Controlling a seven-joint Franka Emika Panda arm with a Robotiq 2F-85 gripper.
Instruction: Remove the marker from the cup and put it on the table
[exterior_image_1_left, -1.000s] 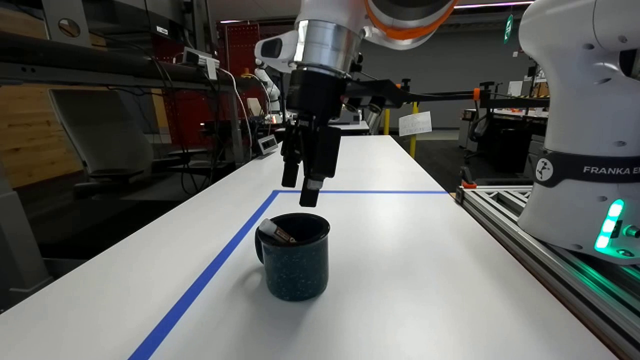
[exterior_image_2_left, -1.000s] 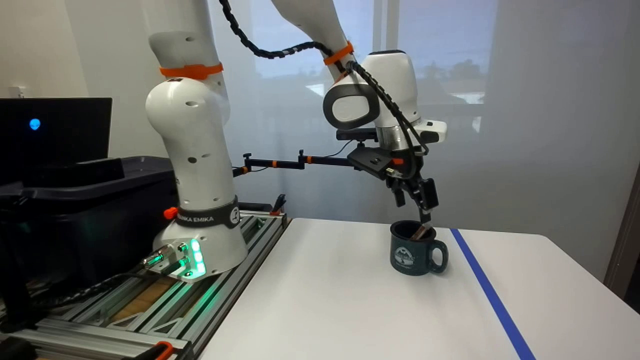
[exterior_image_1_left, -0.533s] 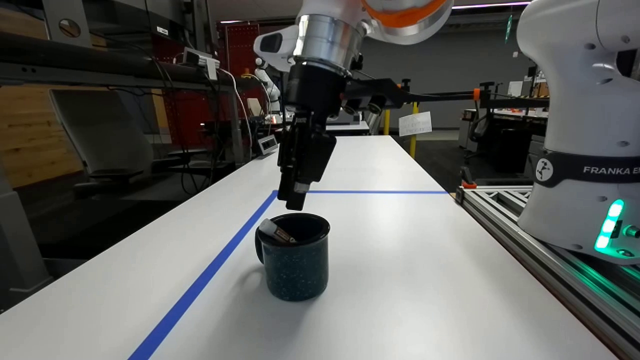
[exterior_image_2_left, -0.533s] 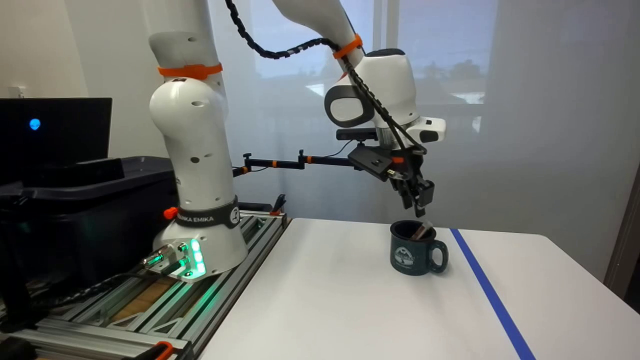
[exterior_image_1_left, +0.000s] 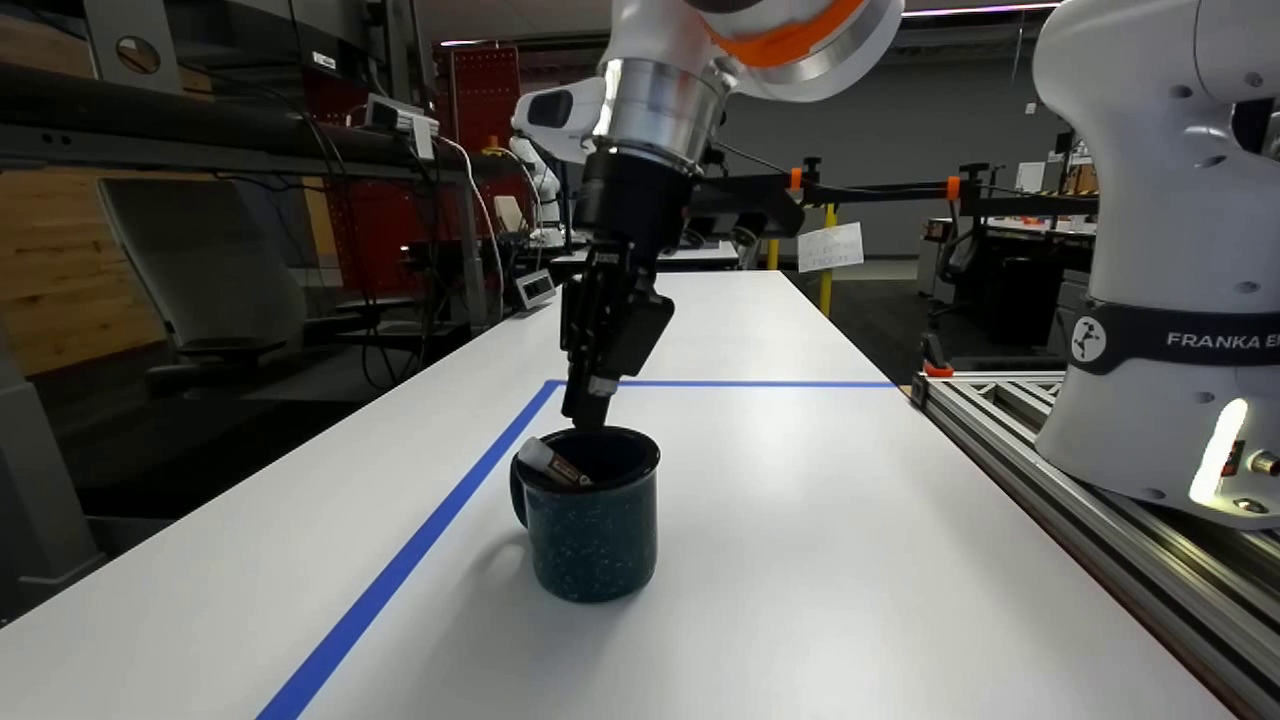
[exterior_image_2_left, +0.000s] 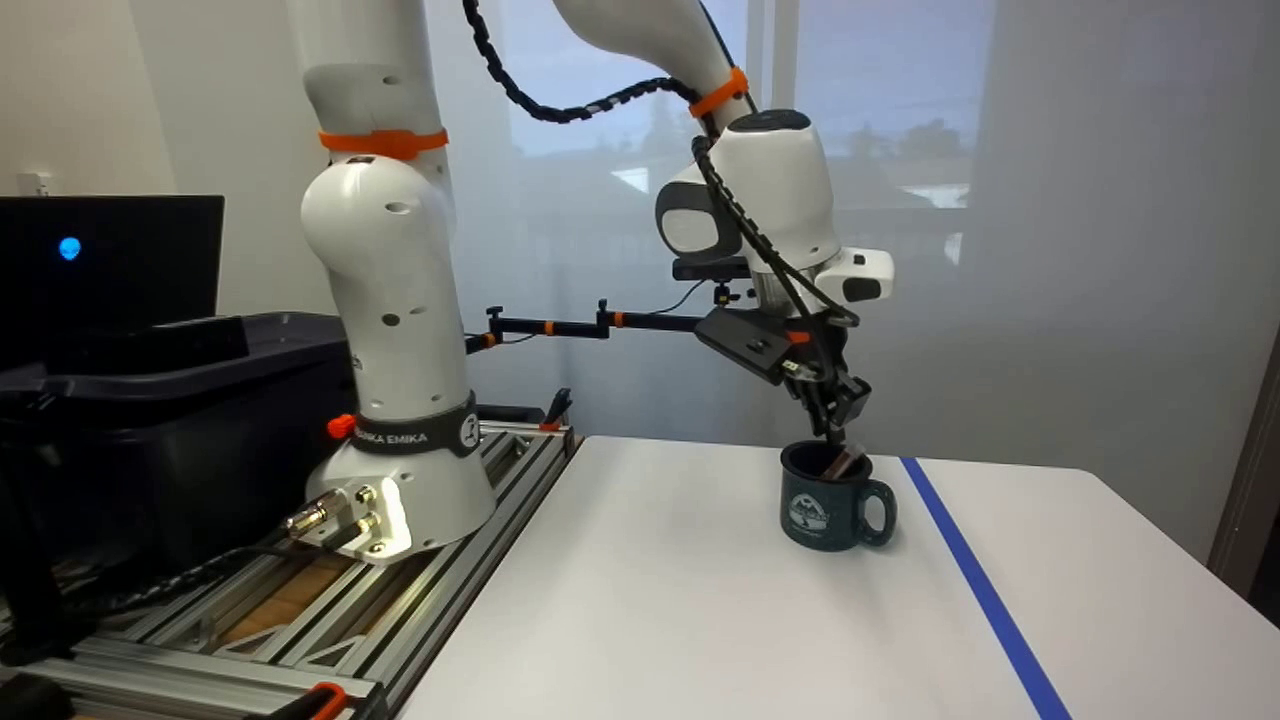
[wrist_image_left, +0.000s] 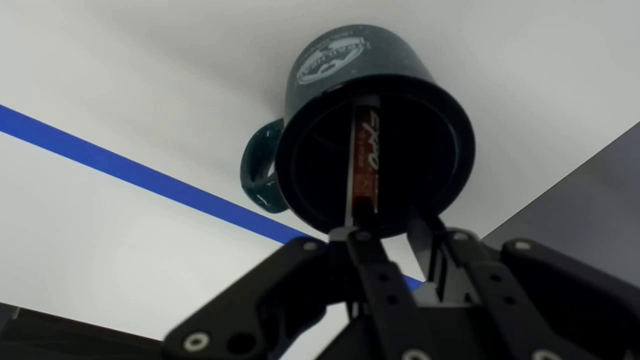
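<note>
Nothing of the task is finished yet. The slim, red-brown-labelled, pale-ended marker (wrist_image_left: 366, 155) lies aslant inside the dark teal, speckled, round mug (exterior_image_1_left: 592, 540), which stands upright on the long, flat, white tabletop (exterior_image_1_left: 800, 560). Taking the mug's mouth as a clock face in the wrist view, the curved teal handle (wrist_image_left: 256, 165) sits at nine, and the marker runs from twelve down to between six and seven. The black two-fingered gripper (wrist_image_left: 395, 210) is over the mouth between five and seven o'clock, its fingers a narrow gap apart, with nothing held. One fingertip covers the marker's lower end there; whether it touches, I cannot tell. In an exterior view, the pale end (exterior_image_1_left: 536, 453) pokes above the rim between nine and ten. I judge this the approach: left to do are setting the fingers astride the marker, closing them, drawing it clear and laying it down, perhaps at the mug's three o'clock.
</note>
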